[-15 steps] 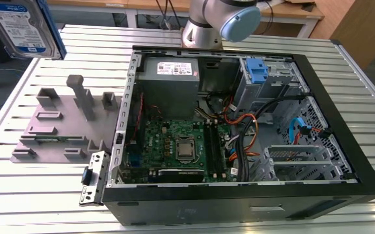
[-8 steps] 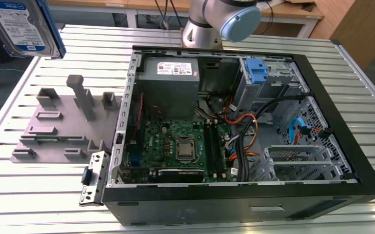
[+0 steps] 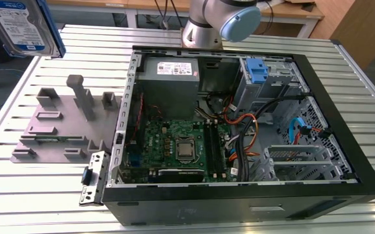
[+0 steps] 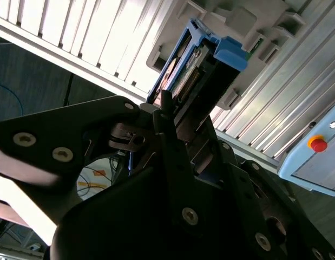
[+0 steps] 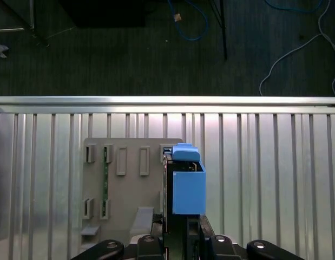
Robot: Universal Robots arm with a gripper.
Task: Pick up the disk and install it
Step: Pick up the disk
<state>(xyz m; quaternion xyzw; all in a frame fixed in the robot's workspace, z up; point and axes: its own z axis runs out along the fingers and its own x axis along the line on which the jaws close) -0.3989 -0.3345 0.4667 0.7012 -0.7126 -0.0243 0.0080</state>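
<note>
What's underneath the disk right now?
In the first wrist view, the grey fixture plate on the slatted table lies below the disk in the gripper. The plate's part behind the disk is covered.

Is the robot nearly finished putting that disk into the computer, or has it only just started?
Done: the pick-up. The gripper is shut on the disk, which hangs in the air above the grey holder on the table. In hand: the disk, held aloft. Left: the installing. The disk is not yet inside the open computer case at the exterior view's right.
</note>
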